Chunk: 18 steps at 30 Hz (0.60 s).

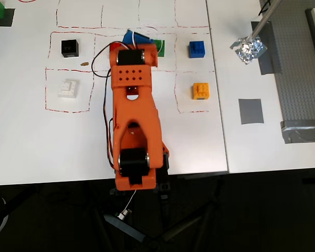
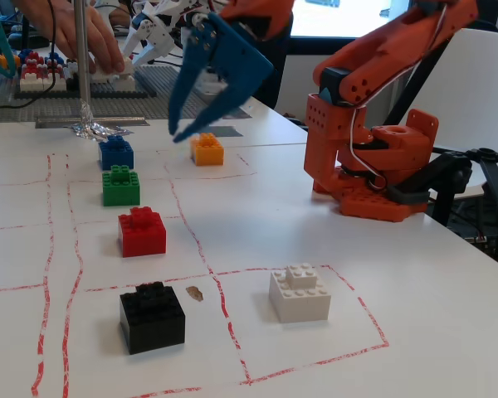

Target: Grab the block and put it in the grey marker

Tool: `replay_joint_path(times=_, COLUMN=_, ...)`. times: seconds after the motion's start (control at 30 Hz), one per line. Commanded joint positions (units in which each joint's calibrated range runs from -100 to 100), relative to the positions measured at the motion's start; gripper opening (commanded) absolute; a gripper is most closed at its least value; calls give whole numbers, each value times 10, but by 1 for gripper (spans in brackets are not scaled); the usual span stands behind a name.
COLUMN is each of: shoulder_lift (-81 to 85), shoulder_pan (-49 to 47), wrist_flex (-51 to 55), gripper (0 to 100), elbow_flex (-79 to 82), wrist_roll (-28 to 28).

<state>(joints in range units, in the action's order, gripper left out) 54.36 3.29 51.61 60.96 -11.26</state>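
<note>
Overhead view: four bricks sit in one row of marked cells. From left these are the first brick point(image 1: 70, 48), a second brick point(image 1: 113, 47) mostly covered by the arm point(image 1: 134, 121), a third brick point(image 1: 159, 46) partly covered, and the block point(image 1: 197, 49) at the right end. Below the first lies a fifth brick point(image 1: 69, 87); below the block lies a sixth brick point(image 1: 201, 90). The grey marker point(image 1: 250, 111) lies well right of these, apparently on a separate board. The gripper point(image 2: 185, 131) hangs above the row, clear of the table.
</note>
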Motion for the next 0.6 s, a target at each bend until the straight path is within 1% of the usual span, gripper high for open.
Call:
replay_joint_path(times=0.0, shoulder_lift=-53, shoulder_pan=45, wrist_flex=25, gripper=0, elbow_flex=-131, wrist_roll=-28)
replay_joint_path(times=0.13, shoulder_lift=-150, shoulder_pan=96, wrist_flex=71, gripper=0, elbow_flex=-255, wrist_roll=-64)
replay_joint_path(times=0.27, shoulder_lift=-224, shoulder_pan=151, wrist_flex=113, gripper=0, elbow_flex=-342, wrist_roll=-86)
replay_joint_path(times=0.47, shoulder_lift=-301, shoulder_pan=221, wrist_flex=139, gripper=0, elbow_flex=-387, wrist_roll=-91)
replay_joint_path(times=0.57, shoulder_lift=-336, shoulder_pan=241, wrist_flex=156, gripper=1, elbow_flex=-405, wrist_roll=-94)
